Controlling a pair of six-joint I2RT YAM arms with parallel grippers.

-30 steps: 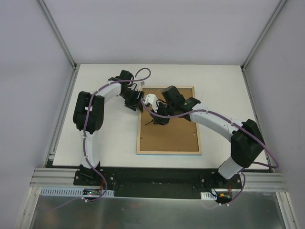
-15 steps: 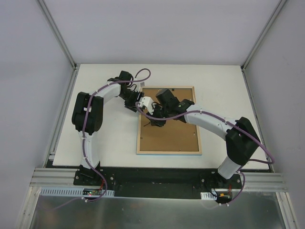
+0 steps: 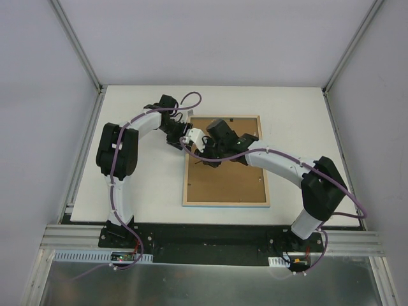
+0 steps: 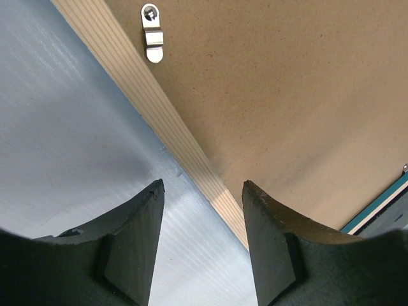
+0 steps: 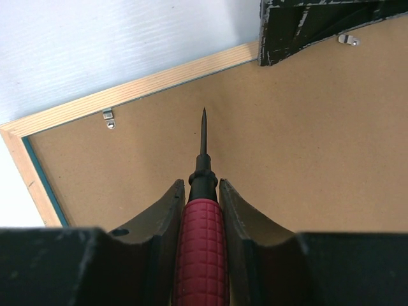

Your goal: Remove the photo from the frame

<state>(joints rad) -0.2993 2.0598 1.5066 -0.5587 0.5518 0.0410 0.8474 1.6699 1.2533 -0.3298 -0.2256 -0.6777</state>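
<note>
White surface (image 3: 140, 185) bears the frame (image 3: 223, 203) face down: pale wood rim, brown backing board (image 3: 223, 182). Left pincer (image 4: 203, 188) gapes empty; right pincer (image 5: 201, 185) clamps a red-handled spike (image 5: 201, 255).

I am looking down at a white table (image 3: 287, 115). The frame (image 3: 223, 203) is lying flat on it, back side up, near the middle. Its pale wood edge is resting on the table top, and a brown board (image 3: 223, 182) is showing inside it.
</note>
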